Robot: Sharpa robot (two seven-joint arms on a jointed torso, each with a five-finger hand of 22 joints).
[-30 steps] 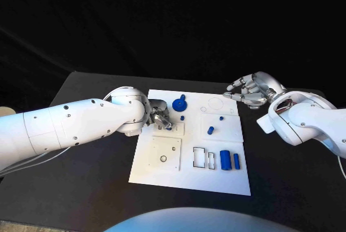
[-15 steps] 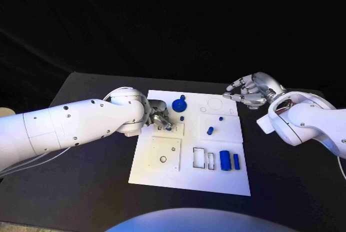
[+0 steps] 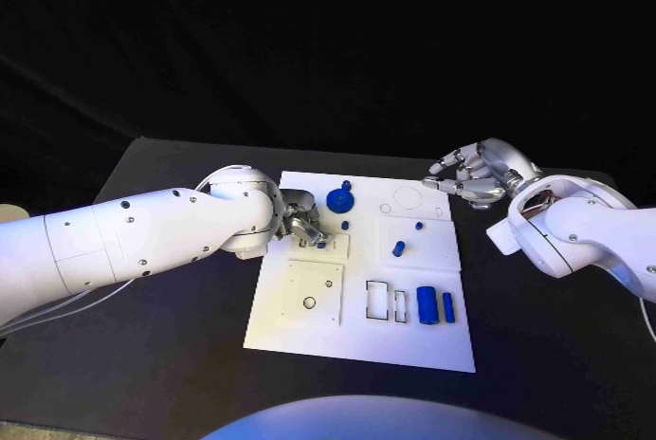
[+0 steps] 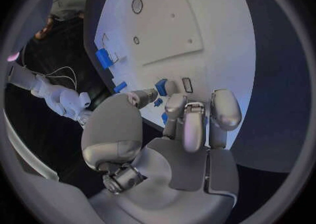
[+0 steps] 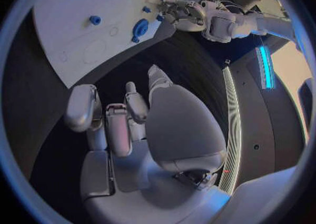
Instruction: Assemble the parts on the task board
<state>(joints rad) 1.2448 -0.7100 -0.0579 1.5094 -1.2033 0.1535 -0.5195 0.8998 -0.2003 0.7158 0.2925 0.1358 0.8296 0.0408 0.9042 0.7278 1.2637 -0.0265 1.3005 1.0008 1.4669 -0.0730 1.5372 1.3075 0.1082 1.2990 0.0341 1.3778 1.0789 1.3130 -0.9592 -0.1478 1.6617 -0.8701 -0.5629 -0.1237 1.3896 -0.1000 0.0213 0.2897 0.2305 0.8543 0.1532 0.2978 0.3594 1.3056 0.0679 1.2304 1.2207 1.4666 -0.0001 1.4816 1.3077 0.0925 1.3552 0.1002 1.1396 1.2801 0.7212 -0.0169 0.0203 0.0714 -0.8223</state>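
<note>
1. Head view: the board [image 3: 358,340] lies mid-frame on the counter [image 3: 164,364]. Some parts stand seated, but two blue pieces [image 3: 435,304] lie loose at lower right beside empty slots, so much remains.
2. Left wrist view: the left hand [image 4: 187,124] hangs partly open over the board.
3. Right wrist view: the right hand [image 5: 131,121] hangs off the board, fingers apart, holding nothing.

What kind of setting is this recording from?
Probably a robotics lab or test bench: a black table against a dark backdrop, a white task board with cut-outs and small blue parts, and equipment racks behind the arms in the right wrist view.
</note>
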